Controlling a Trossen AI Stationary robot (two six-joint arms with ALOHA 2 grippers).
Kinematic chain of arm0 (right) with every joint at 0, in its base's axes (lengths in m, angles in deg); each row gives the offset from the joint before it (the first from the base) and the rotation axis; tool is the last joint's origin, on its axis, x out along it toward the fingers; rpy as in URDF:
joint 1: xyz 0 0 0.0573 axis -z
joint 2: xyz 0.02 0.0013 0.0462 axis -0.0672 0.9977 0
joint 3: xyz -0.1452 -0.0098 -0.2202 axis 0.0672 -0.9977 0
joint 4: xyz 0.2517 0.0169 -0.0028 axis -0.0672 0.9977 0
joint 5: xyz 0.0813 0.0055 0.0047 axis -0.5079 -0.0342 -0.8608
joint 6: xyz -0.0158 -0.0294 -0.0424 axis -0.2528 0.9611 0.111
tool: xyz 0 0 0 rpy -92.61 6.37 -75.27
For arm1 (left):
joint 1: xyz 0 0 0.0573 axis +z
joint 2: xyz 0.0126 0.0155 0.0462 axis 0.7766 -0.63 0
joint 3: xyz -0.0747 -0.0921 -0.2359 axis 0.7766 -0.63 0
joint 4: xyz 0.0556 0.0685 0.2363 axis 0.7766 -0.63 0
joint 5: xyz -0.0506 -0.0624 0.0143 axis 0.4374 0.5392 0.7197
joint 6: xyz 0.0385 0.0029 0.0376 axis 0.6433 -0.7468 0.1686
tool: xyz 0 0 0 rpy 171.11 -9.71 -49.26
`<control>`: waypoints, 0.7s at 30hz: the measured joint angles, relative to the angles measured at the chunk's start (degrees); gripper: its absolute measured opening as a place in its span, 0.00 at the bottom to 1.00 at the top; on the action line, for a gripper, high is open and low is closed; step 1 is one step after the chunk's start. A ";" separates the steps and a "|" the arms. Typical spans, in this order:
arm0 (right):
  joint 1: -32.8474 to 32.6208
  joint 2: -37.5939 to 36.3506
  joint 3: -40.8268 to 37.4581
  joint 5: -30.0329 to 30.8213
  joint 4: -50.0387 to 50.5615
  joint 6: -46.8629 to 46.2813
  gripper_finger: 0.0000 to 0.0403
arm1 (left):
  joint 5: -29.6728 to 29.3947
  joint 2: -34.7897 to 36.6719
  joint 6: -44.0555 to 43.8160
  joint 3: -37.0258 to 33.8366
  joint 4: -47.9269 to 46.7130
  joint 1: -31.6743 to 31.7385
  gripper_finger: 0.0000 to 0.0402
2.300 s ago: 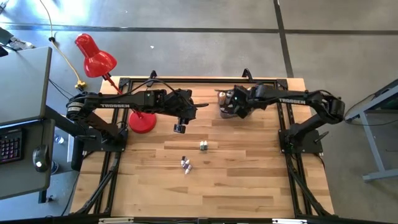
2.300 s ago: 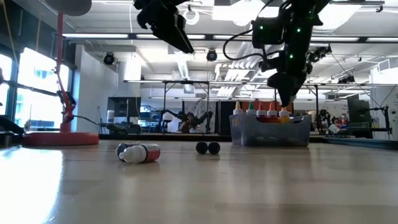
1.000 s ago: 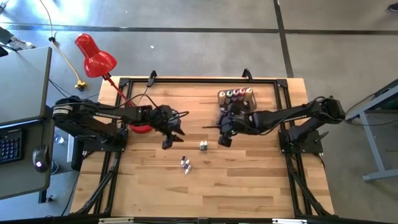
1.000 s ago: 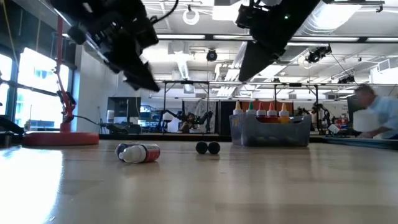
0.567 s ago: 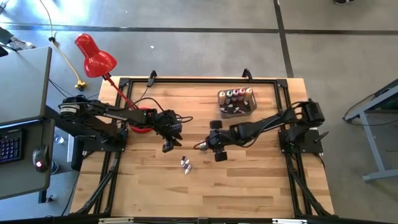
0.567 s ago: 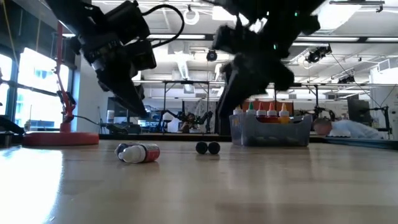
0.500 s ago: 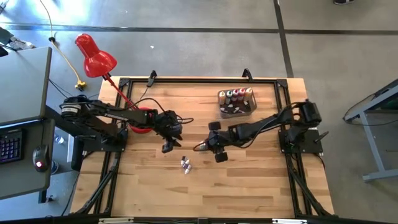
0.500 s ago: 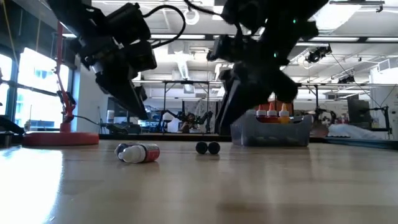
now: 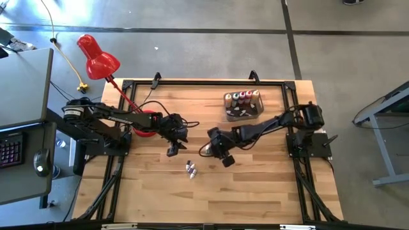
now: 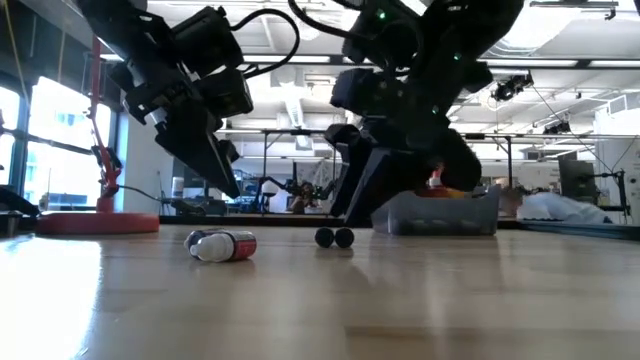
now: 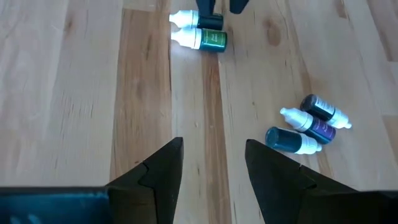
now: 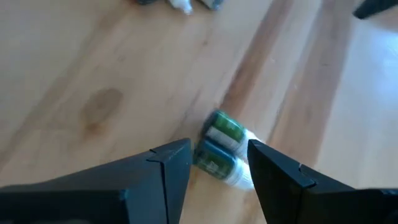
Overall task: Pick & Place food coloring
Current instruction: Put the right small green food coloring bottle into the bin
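The food coloring is split between 2 places, which suggests the job is well along but not finished. In the high view a row of larger bottles [image 9: 244, 96] with coloured caps stands upright in the grey tub [image 9: 242, 115] near the table's far edge, so those look already placed. Still loose on the wooden table [image 9: 255, 185] are 5 tiny dark-and-white bottles, all lying on their sides: a pair of green ones [image 12: 222, 148] touching each other side by side, and a cluster of 3 [image 11: 308, 124] a little nearer the front edge, well apart from the tub. The right gripper [image 12: 217, 163] is down low over the green pair; its wrist view shows the fingers [image 12: 171, 163] spread with the 2 bottles lying in the gap between them, nothing yet clamped, so a grasp seems about to be made. Whether it would take 1 bottle or both I cannot tell. The left gripper [image 11: 208, 162] hangs above bare wood just left of the loose bottles, its fingers parted and empty, with both groups ahead of it. The red desk lamp [image 9: 97, 59] stands at the table's left corner, clear of the work. What is left, as I judge it, is 5 small bottles to carry to the tub.
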 joint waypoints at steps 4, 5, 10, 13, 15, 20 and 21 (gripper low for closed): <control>1.81 0.00 0.00 -5.28 0.62 0.00 0.38 | -0.02 0.00 0.00 0.00 -0.08 0.00 0.43; 2.16 0.00 0.00 -6.06 0.59 0.00 0.38 | -0.02 0.00 -0.01 0.00 -0.11 0.00 0.43; 3.57 0.59 0.00 -7.12 1.15 0.03 0.38 | -0.04 0.00 0.00 0.00 -0.13 0.00 0.43; 3.93 1.92 0.00 -7.13 0.87 0.03 0.38 | -0.07 0.02 -0.02 0.00 -0.13 0.00 0.43; 4.15 3.04 0.00 -7.29 0.90 0.26 0.38 | -0.07 0.02 -0.02 0.00 -0.13 0.00 0.43; 4.06 3.52 0.04 -6.39 0.81 0.33 0.38 | -0.11 0.02 -0.02 0.00 -0.33 0.00 0.43; 4.02 3.49 0.04 -5.76 0.65 -1.11 0.38 | -0.11 0.02 -0.04 0.00 -0.33 0.00 0.43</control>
